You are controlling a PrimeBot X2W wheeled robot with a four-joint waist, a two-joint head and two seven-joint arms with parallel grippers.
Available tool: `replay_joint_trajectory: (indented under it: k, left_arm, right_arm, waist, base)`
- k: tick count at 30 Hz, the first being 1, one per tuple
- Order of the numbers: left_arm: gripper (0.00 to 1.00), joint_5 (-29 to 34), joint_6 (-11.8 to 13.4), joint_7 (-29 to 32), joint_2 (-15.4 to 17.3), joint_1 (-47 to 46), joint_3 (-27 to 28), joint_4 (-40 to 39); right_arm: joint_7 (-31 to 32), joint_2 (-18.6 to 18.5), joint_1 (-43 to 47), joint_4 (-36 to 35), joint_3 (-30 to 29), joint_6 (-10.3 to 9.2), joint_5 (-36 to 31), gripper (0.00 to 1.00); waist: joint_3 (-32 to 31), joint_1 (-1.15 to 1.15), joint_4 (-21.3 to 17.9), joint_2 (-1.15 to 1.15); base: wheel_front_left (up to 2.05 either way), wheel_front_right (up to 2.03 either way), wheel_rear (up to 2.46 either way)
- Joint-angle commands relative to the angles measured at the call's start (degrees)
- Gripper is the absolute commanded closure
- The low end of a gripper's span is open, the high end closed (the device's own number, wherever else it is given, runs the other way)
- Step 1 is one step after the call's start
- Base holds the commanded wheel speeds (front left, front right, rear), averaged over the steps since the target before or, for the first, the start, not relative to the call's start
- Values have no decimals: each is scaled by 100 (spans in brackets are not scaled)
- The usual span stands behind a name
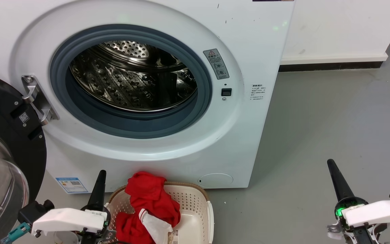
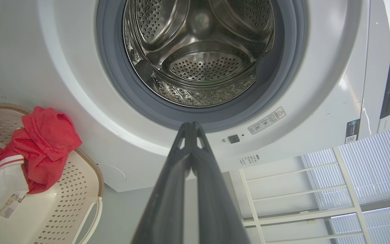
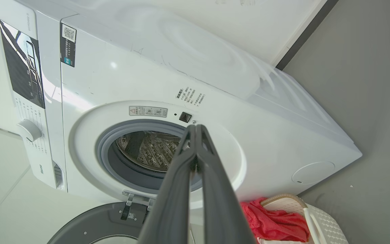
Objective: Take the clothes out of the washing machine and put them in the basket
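The red clothes (image 1: 149, 203) with white trim lie heaped in the cream basket (image 1: 195, 200) on the floor in front of the washing machine (image 1: 249, 40). The steel drum (image 1: 134, 78) shows bare metal with no fabric in it. My left gripper (image 1: 101, 174) is shut with nothing in it, just left of the basket. Out on the grey floor to the right, my right gripper (image 1: 330, 163) is shut too, holding nothing. In the left wrist view the clothes (image 2: 42, 135) hang over the basket (image 2: 80, 179) rim, with the gripper (image 2: 191, 125) pointed at the porthole. The right wrist view shows the clothes (image 3: 269, 220) and its gripper (image 3: 195, 127).
The black-framed glass door (image 1: 2, 152) stands swung open at the left, close to my left arm. A white wall with a dark skirting (image 1: 330, 66) runs behind the machine on the right. Grey floor (image 1: 317, 135) spreads to the right of the machine.
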Motion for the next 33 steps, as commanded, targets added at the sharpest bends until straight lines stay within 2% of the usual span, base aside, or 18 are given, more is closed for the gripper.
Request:
replay_joint_trajectory:
  k: [1, 33]
  left_arm:
    - [100, -150, -40, 24, 20, -152, 37, -9]
    - [100, -1767, -201, 286, -43, -387, 232, 324]
  right_arm:
    - [20, -24, -128, 2, -25, 1, 157, 100]
    - [201, 13, -437, 448, -239, 1, 1781, 100]
  waist:
    - [1, 0, 3, 0]
    - [31, 0, 60, 0]
  base:
    - [0, 0, 0]
    - [0, 0, 0]
